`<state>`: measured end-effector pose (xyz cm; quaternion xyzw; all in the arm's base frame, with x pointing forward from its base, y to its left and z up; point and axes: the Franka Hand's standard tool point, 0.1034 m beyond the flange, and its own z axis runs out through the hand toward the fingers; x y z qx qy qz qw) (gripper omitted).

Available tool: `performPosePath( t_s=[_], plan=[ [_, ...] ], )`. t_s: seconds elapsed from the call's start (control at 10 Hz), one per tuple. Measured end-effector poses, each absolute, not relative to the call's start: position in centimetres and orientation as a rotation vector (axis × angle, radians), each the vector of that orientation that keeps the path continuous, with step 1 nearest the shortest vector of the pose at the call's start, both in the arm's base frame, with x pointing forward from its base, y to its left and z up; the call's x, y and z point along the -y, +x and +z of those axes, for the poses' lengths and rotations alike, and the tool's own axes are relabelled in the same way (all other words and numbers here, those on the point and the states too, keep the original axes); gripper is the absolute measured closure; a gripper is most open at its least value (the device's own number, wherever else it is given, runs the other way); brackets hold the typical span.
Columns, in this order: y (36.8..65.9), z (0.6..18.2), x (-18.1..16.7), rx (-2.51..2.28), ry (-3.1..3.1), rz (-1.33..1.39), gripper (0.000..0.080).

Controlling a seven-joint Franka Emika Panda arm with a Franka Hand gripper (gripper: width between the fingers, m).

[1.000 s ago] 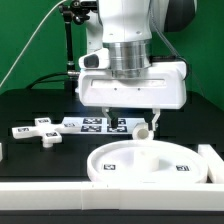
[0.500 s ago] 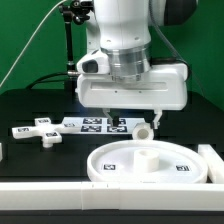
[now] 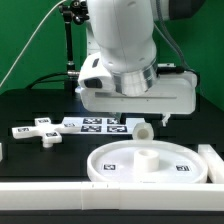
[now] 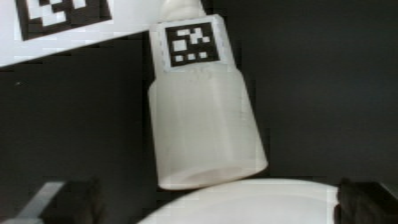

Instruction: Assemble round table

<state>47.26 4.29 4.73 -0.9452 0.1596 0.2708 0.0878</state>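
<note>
Gripper [image 4: 214, 200] was wide open and held nothing. Both dark fingertips [image 4: 63, 200] showed at the wrist view's edge, and the leg was not yet between them.

The short white plastic cylindrical leg [image 3: 143, 130] lay on its side on the black desk [image 3: 30, 105]. In the exterior view it sat at 12 o'clock of the large white rimmed round disc [image 3: 140, 160], just beside the rim; whether they touched couldn't be told. The white cross-shaped foot piece [image 3: 35, 130] lay near 10 o'clock of the disc, well apart.

Risks, judged:
- The leg was round and lying flat, so an off-centre close would likely roll it away or skew it.
- A finger coming down so near the rim could clip the disc and shove it.

Markings: black-and-white square tags on the leg [image 4: 192, 45], the foot piece and the flat white marker board [image 3: 95, 124]. No readable writing or brand was visible.
</note>
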Motion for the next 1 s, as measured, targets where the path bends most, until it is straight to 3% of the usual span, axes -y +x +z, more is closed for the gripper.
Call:
performPosePath(
  t_s=[0.6, 1.0],
  plan=[
    [45.5, 3.2, -4.9, -0.402, -2.587, 1.322, 0.015],
    [44.2, 1.0, -5.5, -0.401, -2.6, 1.326, 0.015]
  ],
)
